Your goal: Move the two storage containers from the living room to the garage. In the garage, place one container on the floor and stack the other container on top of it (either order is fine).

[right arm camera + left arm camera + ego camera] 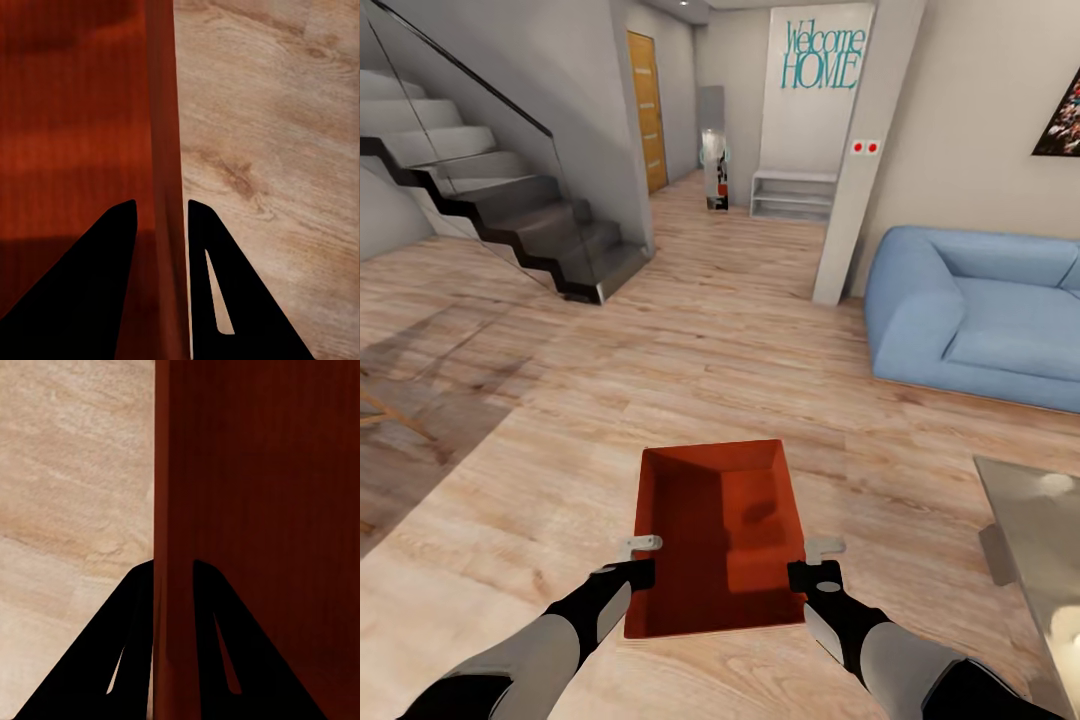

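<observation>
Left gripper (643, 560) clamps the left wall of the storage container (722, 535); left wrist view shows one finger (101, 660) outside and one inside that wall. Right gripper (812, 562) grips the right wall the same way, fingers (236, 292) straddling it. Container held level between both arms, open top up, above the light wood-plank floor (710, 330) of the living room. Glass table (1040, 540) near right. Blue sofa (980, 315) farther right; staircase (510, 200) far left; "Welcome HOME" wall (822, 60) beyond.
</observation>
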Controlling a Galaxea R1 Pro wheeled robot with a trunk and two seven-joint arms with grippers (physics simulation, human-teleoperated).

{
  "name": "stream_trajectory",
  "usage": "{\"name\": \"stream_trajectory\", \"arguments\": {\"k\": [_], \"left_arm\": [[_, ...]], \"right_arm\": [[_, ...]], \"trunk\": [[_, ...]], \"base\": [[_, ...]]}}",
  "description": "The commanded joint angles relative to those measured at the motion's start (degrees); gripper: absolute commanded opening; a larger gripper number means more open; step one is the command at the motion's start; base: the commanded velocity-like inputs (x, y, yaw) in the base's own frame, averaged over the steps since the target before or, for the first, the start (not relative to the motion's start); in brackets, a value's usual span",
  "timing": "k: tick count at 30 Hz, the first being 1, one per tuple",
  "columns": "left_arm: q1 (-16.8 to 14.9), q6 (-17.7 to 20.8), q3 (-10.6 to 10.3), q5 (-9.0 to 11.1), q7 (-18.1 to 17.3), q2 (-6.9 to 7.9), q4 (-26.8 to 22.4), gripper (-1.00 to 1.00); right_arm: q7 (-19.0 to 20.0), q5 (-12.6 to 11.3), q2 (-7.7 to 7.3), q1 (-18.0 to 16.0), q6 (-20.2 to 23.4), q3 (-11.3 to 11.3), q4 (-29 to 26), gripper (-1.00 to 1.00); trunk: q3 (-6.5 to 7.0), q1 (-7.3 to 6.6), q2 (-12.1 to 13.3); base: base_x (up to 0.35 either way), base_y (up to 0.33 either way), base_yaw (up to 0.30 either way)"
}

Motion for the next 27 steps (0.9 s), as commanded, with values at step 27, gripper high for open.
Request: {"name": "stream_trajectory", "arguments": {"k": [27], "left_arm": [[0.0,0.4,-1.4,-0.5,0.7,0.49,-0.1,-1.00]], "right_arm": [[-0.3,-0.4,-0.14,-0.1,-0.5,-2.2,0.1,-1.00]], "trunk": [[-0.04,0.03,0.0]], "base": [[0.323,0.000,0.000]]}}
